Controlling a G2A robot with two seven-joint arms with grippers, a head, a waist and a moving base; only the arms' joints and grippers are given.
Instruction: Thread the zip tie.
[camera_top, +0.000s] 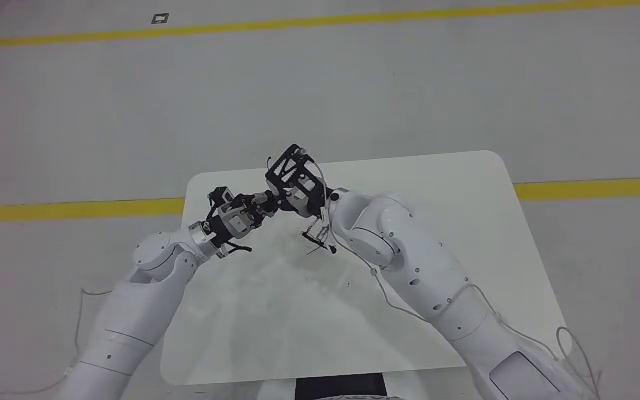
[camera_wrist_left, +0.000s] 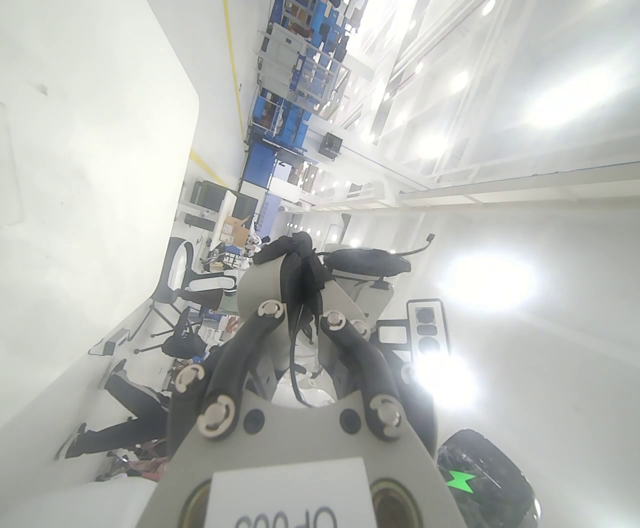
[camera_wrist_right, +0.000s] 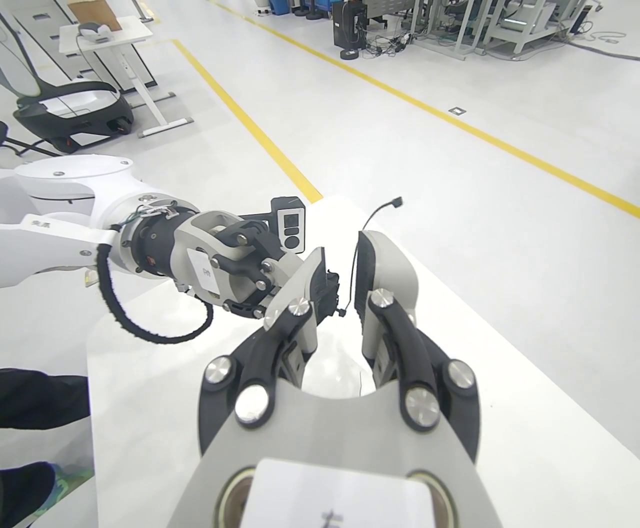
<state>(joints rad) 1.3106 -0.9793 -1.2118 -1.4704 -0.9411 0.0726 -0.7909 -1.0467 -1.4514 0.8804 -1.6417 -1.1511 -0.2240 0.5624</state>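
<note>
The zip tie (camera_wrist_right: 354, 270) is a thin black strap held in the air above the white table (camera_top: 450, 220). Its small head (camera_wrist_right: 398, 201) sticks up past the fingers and its other end (camera_wrist_right: 342, 312) hangs below them. My left gripper (camera_wrist_right: 330, 292) is shut on the strap's lower part; in the left wrist view the strap (camera_wrist_left: 298, 325) trails down from the closed left gripper (camera_wrist_left: 296, 250). My right gripper (camera_wrist_right: 344, 245) is open, with one finger on each side of the strap, which lies close to one pad (camera_wrist_right: 364, 265). From above, the left gripper (camera_top: 258, 205) and the right gripper (camera_top: 280, 192) meet tip to tip over the table's far left part.
The table's far left corner (camera_wrist_right: 330, 200) lies just under the grippers, with floor and yellow lines (camera_top: 90, 210) beyond it. The near and right parts of the tabletop (camera_top: 330, 320) are bare.
</note>
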